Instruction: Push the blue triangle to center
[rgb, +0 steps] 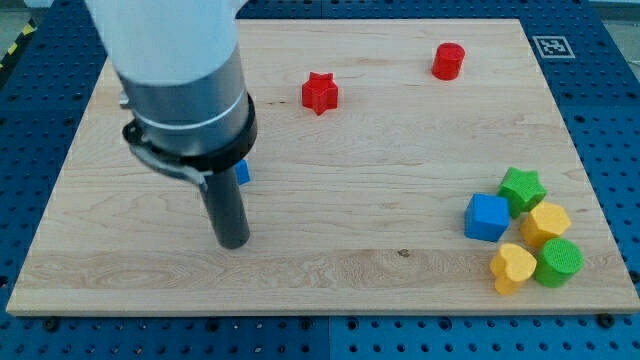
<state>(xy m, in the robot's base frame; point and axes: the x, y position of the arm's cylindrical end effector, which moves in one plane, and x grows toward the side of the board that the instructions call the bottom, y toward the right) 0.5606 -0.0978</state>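
Blue triangle (242, 172): mostly hidden behind my rod — about a block's width beyond my tip (233, 243).
Hand: none — bare rod.
Risk: blind push could glance off.

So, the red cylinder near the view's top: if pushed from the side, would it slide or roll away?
The red cylinder stands upright on its flat end, so it would probably slide, not roll. It looks squat, so tipping seems unlikely. The wooden board looks smooth, so it may glide easily and could veer off if pushed off-centre.
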